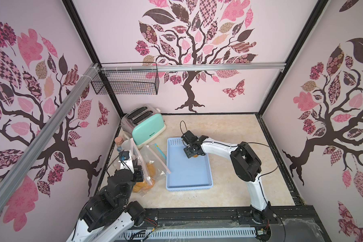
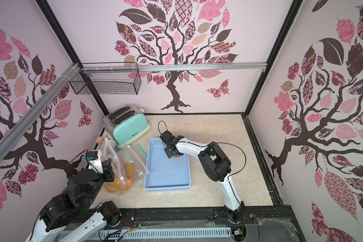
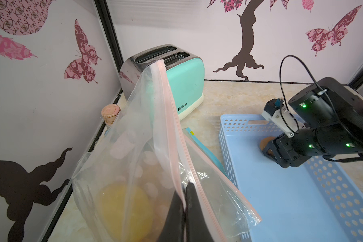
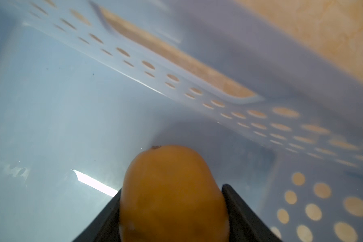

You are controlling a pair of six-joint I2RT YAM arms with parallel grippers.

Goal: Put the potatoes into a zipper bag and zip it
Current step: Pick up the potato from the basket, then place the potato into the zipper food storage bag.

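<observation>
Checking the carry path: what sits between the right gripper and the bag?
Only bare tray floor and the tray's side wall, in both top views; the bag's lip reaches that wall. The right gripper grips a potato.

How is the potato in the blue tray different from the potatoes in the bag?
The orange oval potato sits alone in the blue plastic tray, between the jaws of the right gripper; the orange-yellow potatoes lie piled together. The tray potato is bare; the piled ones are inside the clear zipper bag, pinched by the left gripper. All look orange.
</observation>
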